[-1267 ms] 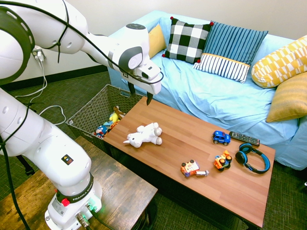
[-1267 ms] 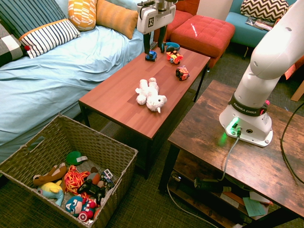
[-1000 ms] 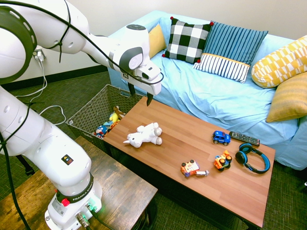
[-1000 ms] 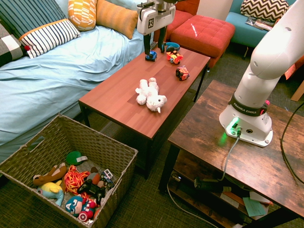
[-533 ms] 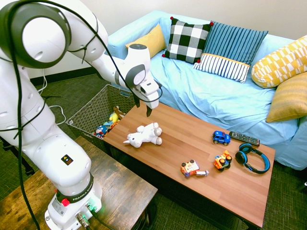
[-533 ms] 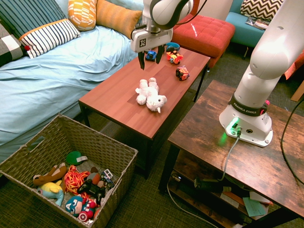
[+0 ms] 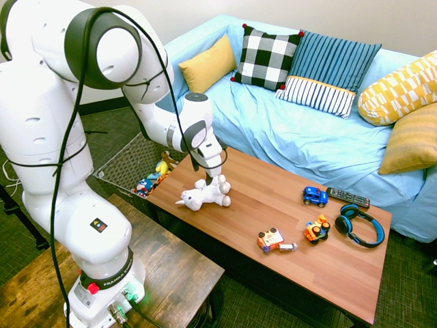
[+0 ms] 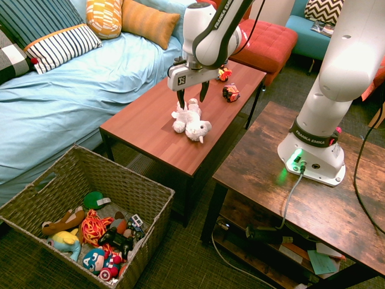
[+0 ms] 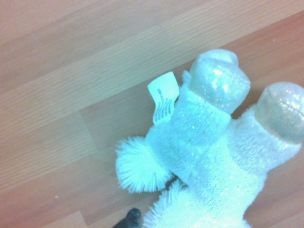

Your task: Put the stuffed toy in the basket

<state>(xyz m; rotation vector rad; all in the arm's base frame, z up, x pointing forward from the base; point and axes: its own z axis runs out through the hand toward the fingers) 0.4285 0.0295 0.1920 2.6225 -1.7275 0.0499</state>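
Now the gripper (image 8: 192, 99) is hovering wide-jawed over the stuffed toy (image 8: 191, 120)'s rear; pinching only fluff risks dropping it before the basket (image 8: 42, 192)

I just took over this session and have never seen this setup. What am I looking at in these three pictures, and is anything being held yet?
A white robot arm with a two-finger pincer. Two pictures come from room cameras on opposite sides; the third is a close-up from the wrist. The pincer hangs open right above the stuffed toy, a white plush lying on the coffee table; the wrist view shows its feet and tag. Nothing is held. The basket sits on the floor by the table's end, already holding toys. Also on the table: small toys, a remote and headphones.
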